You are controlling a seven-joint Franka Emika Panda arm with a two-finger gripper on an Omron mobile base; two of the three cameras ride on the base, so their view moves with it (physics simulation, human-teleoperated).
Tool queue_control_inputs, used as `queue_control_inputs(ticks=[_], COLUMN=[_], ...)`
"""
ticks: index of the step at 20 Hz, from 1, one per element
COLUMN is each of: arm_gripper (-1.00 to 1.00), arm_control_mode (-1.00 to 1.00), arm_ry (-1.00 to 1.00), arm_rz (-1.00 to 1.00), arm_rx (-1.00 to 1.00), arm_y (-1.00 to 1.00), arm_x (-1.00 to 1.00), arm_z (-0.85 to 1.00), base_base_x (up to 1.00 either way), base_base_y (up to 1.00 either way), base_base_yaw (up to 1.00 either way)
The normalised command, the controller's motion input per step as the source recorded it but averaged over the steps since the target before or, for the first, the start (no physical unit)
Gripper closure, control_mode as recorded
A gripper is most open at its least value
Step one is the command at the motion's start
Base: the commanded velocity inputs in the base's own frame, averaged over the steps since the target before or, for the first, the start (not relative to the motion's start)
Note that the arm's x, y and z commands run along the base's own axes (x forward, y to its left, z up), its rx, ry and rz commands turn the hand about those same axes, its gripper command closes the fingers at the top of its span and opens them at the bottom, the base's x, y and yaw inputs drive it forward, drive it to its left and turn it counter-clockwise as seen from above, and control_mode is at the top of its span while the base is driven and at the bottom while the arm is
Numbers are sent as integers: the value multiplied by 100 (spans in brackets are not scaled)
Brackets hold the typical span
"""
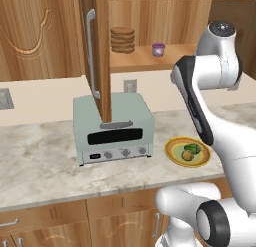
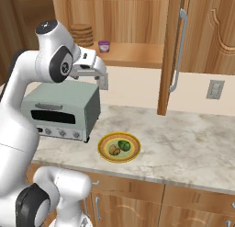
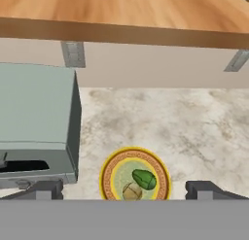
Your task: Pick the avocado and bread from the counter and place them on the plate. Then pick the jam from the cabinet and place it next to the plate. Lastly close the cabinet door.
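the gripper [image 3: 124,190] has its two dark fingertips [image 3: 46,189] spread wide apart with nothing between them, hanging in the air above the counter [image 2: 183,139]; in the right base view the gripper [image 2: 102,80] shows just above the toaster oven's top corner.

straight below the fingers, between the two tips as the hand camera sees it, lies the plate [image 3: 109,173], yellow with an orange rim. on it sit the avocado [image 3: 144,179] and the bread [image 3: 131,191], touching or nearly touching each other, the dark green lump on one side and the tan one beside it. from the base cameras the plate [image 1: 172,152] rests near the counter's front edge with the avocado [image 1: 192,149] and bread [image 1: 187,156] on it.

to one side of the fingers, just beside the plate, stands a pale green toaster oven [image 3: 36,117].

above and beyond the fingers is the cabinet [image 2: 137,53], its wooden shelf carrying the jam [image 2: 104,46], a small purple jar, with a stack of flat brown discs [image 2: 82,34] close by on the same shelf. the jam [image 1: 158,49] is well apart from the fingers. the cabinet door [image 1: 97,51] stands swung open, edge-on, its silver bar handle [image 2: 179,51] facing outward.
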Motion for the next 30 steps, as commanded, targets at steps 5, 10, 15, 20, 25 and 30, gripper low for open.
queue_control_inputs(ticks=[5,10,15,20,25,30], arm_gripper=[-100,-100,-100,-100,-100,-100], arm_control_mode=[-100,-100,-100,-100,-100,-100], arm_ry=[-3,-4,-2,0,0,0], arm_rz=[0,0,0,0,0,0], arm_rx=[0,0,0,1,4,5], arm_y=[6,9,9,9,4,2], arm_x=[21,25,38,48,55,51], arm_z=[25,20,11,2,0,0], base_base_x=[0,0,0,0,0,0], base_base_y=[0,0,0,0,0,0], base_base_yaw=[0,0,0,0,0,0])
